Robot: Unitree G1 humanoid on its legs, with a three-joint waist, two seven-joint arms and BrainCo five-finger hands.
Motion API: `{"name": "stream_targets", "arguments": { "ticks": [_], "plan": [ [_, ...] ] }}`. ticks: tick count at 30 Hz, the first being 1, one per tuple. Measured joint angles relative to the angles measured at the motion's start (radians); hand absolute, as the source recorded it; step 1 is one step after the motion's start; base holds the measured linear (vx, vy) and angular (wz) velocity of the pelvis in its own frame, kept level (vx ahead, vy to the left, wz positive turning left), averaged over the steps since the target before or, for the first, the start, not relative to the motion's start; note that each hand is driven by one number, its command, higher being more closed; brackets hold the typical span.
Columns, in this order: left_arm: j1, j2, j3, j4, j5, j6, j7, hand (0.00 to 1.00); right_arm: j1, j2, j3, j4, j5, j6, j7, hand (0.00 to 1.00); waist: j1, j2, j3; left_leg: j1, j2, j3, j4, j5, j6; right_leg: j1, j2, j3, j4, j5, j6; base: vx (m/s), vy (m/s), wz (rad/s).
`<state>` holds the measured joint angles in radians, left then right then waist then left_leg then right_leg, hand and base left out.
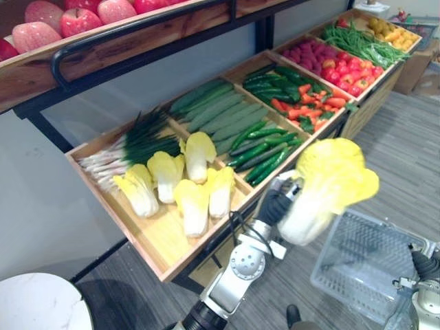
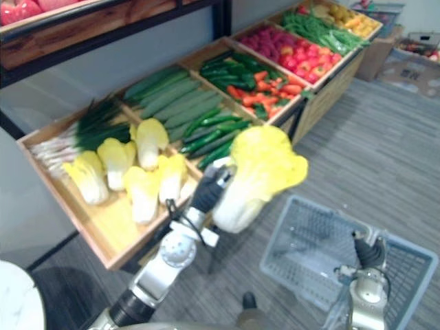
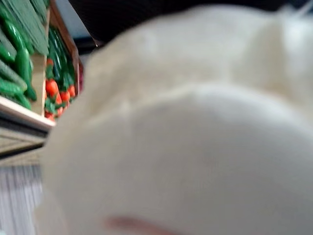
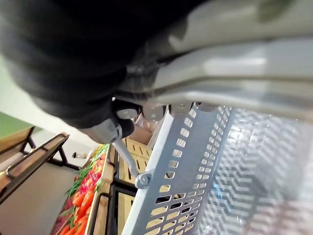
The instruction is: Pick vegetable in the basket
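A napa cabbage [image 1: 323, 185] with yellow leaves and a white stem hangs in the air just off the front edge of the wooden display shelf. My left hand [image 1: 278, 203] grips it at the stem end, and its pale stem [image 3: 195, 147] fills most of the left wrist view. The grey perforated plastic basket [image 1: 364, 265] sits low to the right of the cabbage and slightly beneath it, with nothing inside. My right hand [image 2: 368, 254] is at the basket's near rim, curled round its handle [image 4: 230, 73].
In the nearest wooden crate [image 1: 158, 240] lie several more cabbages [image 1: 192, 206] and green onions [image 1: 130, 148]. Further crates hold cucumbers [image 1: 220, 110], green peppers, carrots [image 1: 309, 110] and red vegetables. Apples [image 1: 75, 17] line the upper shelf. A white round table [image 1: 38, 302] stands at the lower left.
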<state>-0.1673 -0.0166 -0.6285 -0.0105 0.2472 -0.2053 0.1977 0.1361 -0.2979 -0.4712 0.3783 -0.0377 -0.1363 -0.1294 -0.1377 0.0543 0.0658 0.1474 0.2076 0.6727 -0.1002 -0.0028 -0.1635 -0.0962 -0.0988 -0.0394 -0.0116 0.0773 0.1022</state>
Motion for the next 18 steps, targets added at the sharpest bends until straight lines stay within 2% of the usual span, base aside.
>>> {"name": "stream_targets", "arguments": {
  "ticks": [6,7,12,15,18],
  "plan": [
    [-0.076,-0.003,-0.093,0.188,0.002,0.0,-0.064,1.0,0.028,0.004,0.08,-0.062,0.064,0.001,0.056,1.0,-0.012,-0.001,0.0,0.002,-0.001,0.001,0.001,-0.001,-0.001,0.0,-0.001,0.001,0.0,0.0,0.0,-0.01,-0.014,-0.01],
    [-0.093,-0.008,-0.095,0.243,0.009,0.001,-0.067,1.0,0.034,0.009,0.095,-0.088,0.086,0.002,0.069,1.0,-0.022,-0.001,0.0,0.002,-0.001,0.001,0.0,-0.001,-0.001,0.0,-0.001,0.001,0.001,0.0,0.0,0.0,0.0,0.0],
    [-0.138,-0.028,-0.094,0.398,0.019,0.021,-0.066,1.0,0.069,0.048,0.102,-0.171,0.134,0.001,0.093,1.0,-0.033,-0.004,0.001,0.004,-0.002,0.001,0.0,0.0,-0.001,0.0,-0.001,0.003,0.002,0.0,0.0,-0.03,-0.026,0.0],
    [-0.146,-0.034,-0.092,0.493,0.071,0.031,-0.06,1.0,0.071,0.056,0.129,-0.181,0.161,0.001,0.099,1.0,-0.048,-0.013,0.0,0.01,-0.003,0.0,0.001,-0.001,0.0,0.0,-0.001,0.006,0.002,0.0,0.0,-0.02,-0.033,-0.03],
    [-0.165,-0.046,-0.077,0.599,0.126,0.049,-0.046,1.0,0.095,0.079,0.129,-0.209,0.178,0.001,0.119,1.0,-0.051,-0.027,0.002,0.01,-0.004,-0.001,0.001,-0.001,0.0,-0.002,-0.001,0.011,0.002,0.0,0.001,-0.02,-0.031,-0.04]
  ]
}}
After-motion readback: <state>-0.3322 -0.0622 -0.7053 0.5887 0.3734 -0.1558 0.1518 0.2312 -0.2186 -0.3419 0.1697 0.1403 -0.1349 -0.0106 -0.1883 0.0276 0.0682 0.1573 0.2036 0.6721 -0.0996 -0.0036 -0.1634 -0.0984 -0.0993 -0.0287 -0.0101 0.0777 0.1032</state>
